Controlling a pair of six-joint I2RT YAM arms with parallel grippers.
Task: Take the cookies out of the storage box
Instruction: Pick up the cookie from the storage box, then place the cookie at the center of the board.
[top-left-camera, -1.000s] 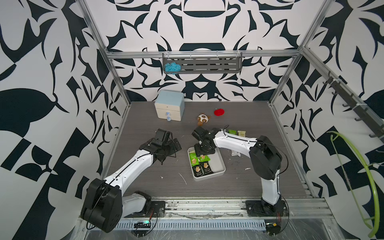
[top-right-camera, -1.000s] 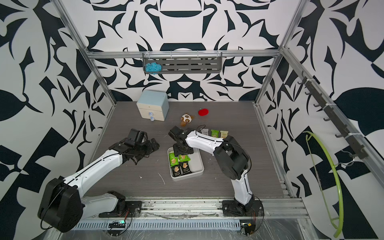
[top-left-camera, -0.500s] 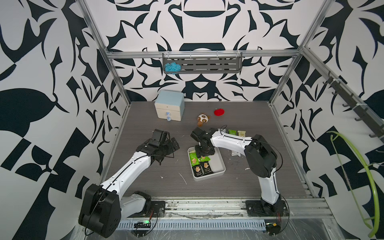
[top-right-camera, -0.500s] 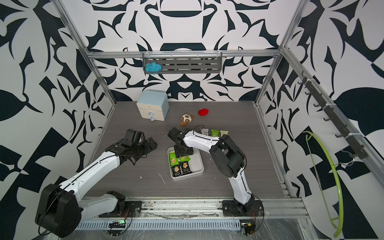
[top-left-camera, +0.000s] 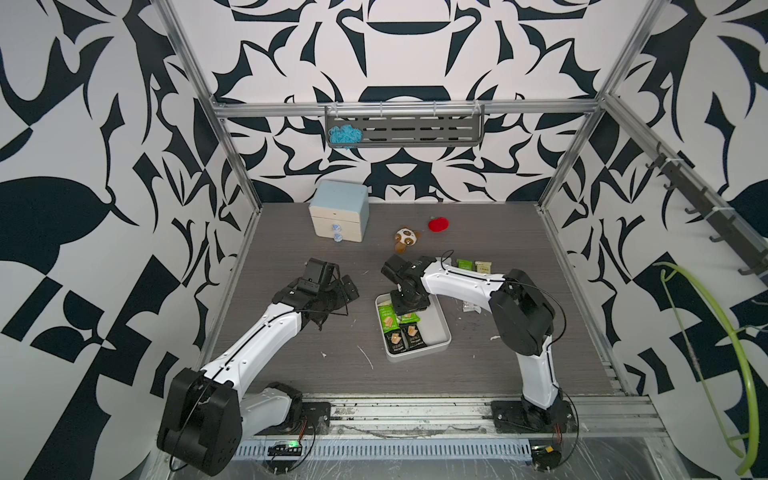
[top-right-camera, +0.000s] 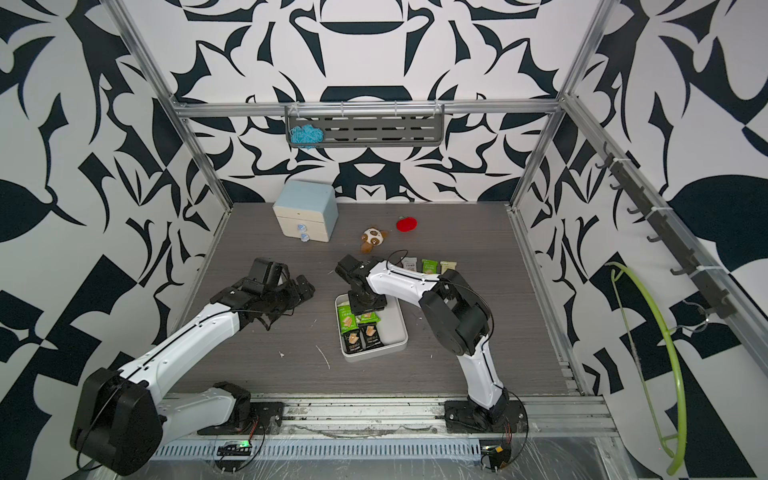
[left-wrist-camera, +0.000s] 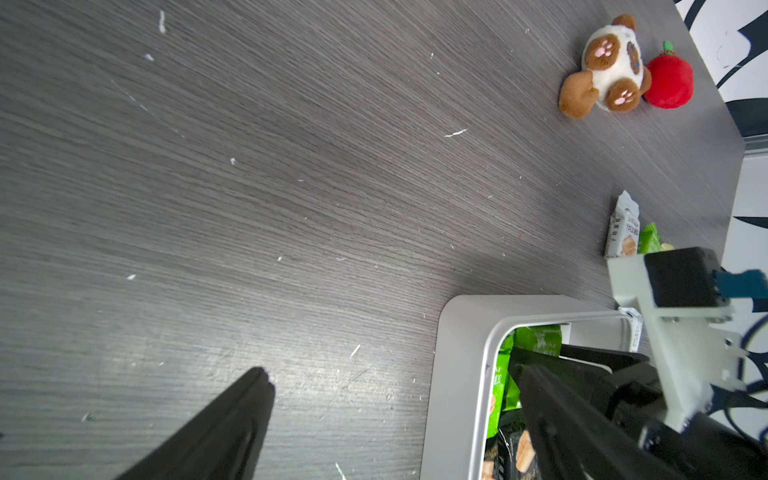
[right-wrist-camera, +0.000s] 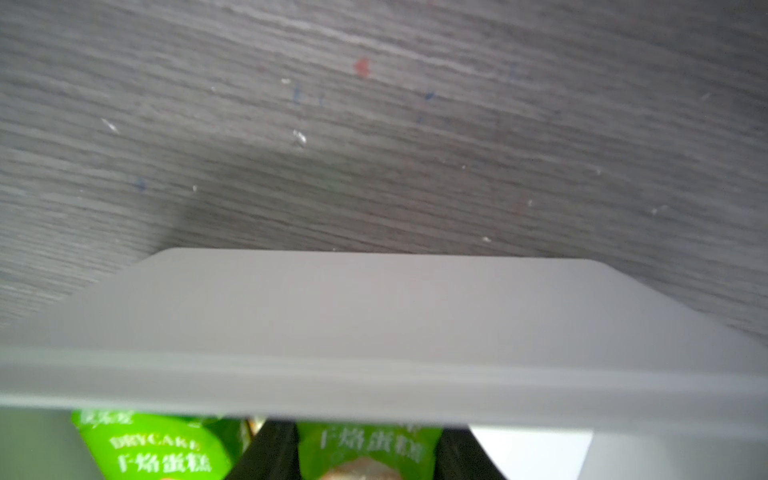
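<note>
The white storage box (top-left-camera: 436, 326) (top-right-camera: 395, 328) lies mid-table with green and black cookies (top-left-camera: 388, 322) (top-right-camera: 370, 334) along its left side. My right gripper (top-left-camera: 409, 307) (top-right-camera: 365, 306) points down into the box's far end. In the right wrist view its fingers (right-wrist-camera: 270, 453) are closing on both edges of a green cookie packet (right-wrist-camera: 365, 449) just behind the box wall (right-wrist-camera: 374, 324). My left gripper (top-left-camera: 345, 291) (left-wrist-camera: 390, 399) hovers open and empty over the table, left of the box (left-wrist-camera: 457, 374). Three more cookies (top-left-camera: 465, 263) (top-right-camera: 430, 266) lie in a row behind the right arm.
A blue-topped cream cabinet (top-left-camera: 340, 216) stands at the back left. A brown-and-white plush toy (top-left-camera: 406, 238) and a red plush apple (top-left-camera: 439, 224) lie behind the box. A loose white packet (top-left-camera: 469, 306) rests under the right arm. A wall shelf (top-left-camera: 405, 129) holds blue yarn.
My right gripper has sunk into the far end of the box and its fingers have narrowed onto the green packet. The left arm has barely shifted.
</note>
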